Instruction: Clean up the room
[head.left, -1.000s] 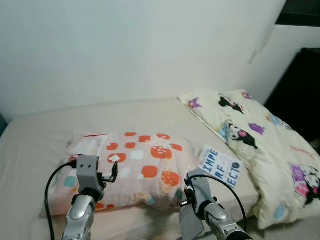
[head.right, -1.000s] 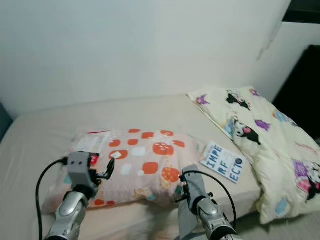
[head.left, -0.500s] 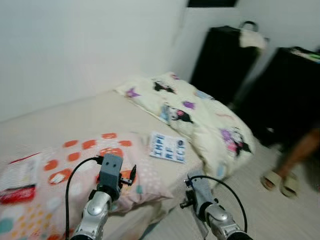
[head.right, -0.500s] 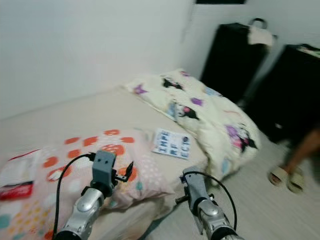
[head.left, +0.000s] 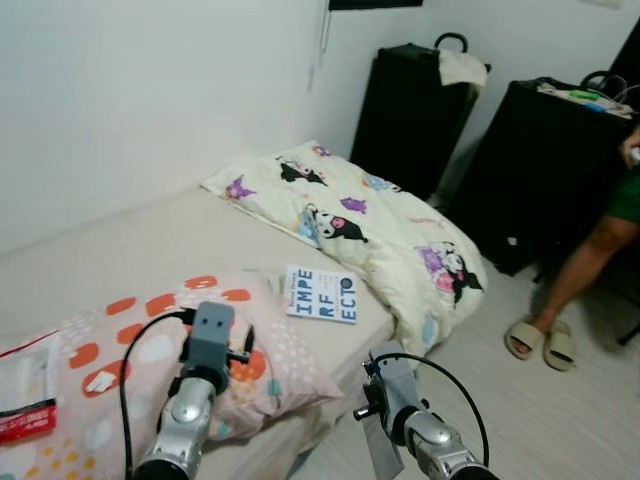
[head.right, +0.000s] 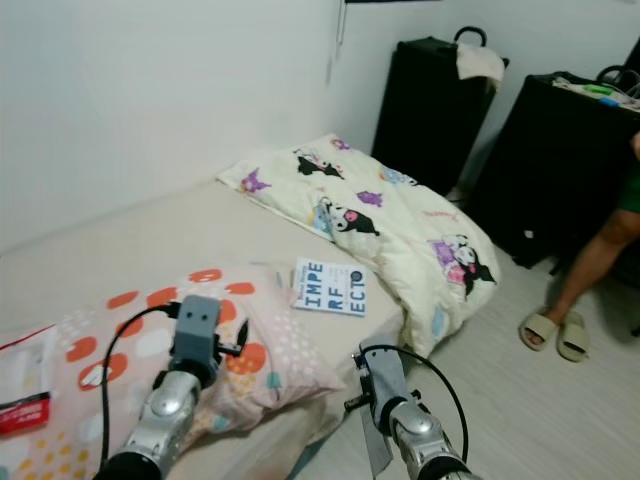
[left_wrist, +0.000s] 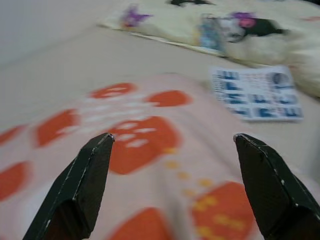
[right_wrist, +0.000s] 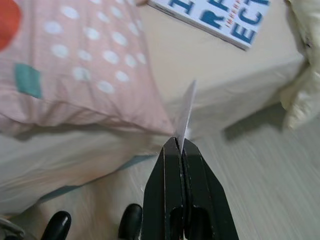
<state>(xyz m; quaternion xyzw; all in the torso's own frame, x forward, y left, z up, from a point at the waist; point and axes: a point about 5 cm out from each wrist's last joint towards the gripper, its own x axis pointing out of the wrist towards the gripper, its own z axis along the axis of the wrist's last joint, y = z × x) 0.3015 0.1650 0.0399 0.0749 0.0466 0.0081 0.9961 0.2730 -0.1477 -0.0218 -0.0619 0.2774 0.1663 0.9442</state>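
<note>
We judge the tidying barely begun: our right pincer (right_wrist: 181, 150) pinches a thin grey sheet (right_wrist: 188, 111), our left pincer (left_wrist: 170, 150) spread over the pink orange-spotted pillow (head.left: 150, 345), beside which (on the beige bed (head.left: 130, 240)) a white blue-lettered book (head.left: 322, 294) lies.

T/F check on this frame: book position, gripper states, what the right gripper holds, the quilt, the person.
1. The book lies on the mattress between the spotted pillow and the cartoon quilt. True.
2. The left gripper is shut on the pillow. False: its fingers are spread open above it.
3. The right gripper is pinched on a thin flat sheet. True.
4. The quilt is folded on the black cabinet. False: it sprawls over the bed's edge.
5. A person's leg in sandals stands on the floor at right. True.
</note>
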